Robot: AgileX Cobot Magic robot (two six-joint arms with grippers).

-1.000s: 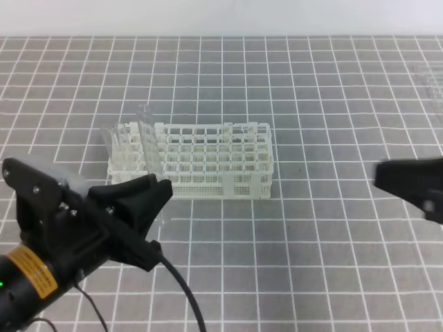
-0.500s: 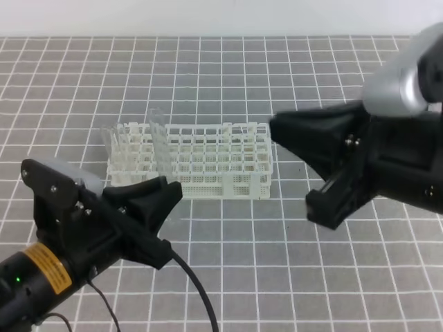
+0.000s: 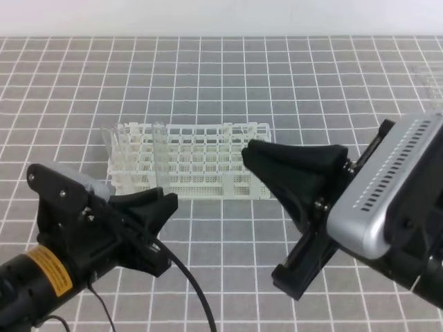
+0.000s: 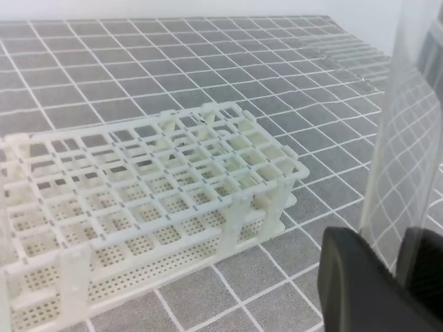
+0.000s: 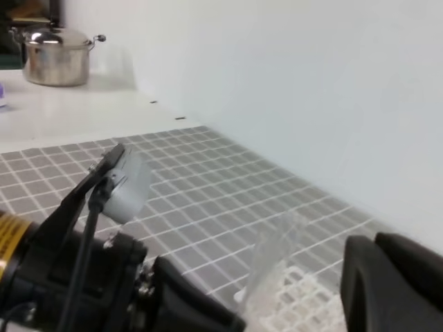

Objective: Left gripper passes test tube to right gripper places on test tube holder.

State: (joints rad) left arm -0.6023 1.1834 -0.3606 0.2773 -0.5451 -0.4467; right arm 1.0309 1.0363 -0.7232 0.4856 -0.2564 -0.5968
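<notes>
While the high view looks down on a grey mat (image 3: 208, 69) ruled with white lines, the left gripper (image 3: 163, 207) sits low on the left side, its black jaws pinching the test tube (image 3: 160, 155). That tube stands almost upright, faint and clear, and rises in front of the left part of the white rack (image 3: 208, 162). Whether its lower end touches the rack cannot be told from above. The right gripper (image 3: 252, 155) reaches in from the right, its black wedge-shaped jaws pressed together with nothing between them. Its tip overlaps the right end of the rack and stays apart from the tube. A thin black cable (image 3: 190, 290) loops down from the left wrist.

From the left wrist camera, the rack (image 4: 138, 200) lies on the mat (image 4: 104, 76) to the left, its square holes seen at an angle. The tube (image 4: 401, 138) rises along the right edge as a clear, slightly tilted wall, well clear of the rack in this view. Its base disappears between the dark fingers (image 4: 360, 283) at the bottom right.

From the right wrist camera, the tube (image 5: 273, 259) shows as a blurred clear shape near the centre, above a corner of the rack (image 5: 304, 297). The left arm fills the lower left, and both black fingers (image 5: 394, 283) of the right gripper jut in at the lower right. A steel pot (image 5: 59, 55) stands on a counter far behind.
</notes>
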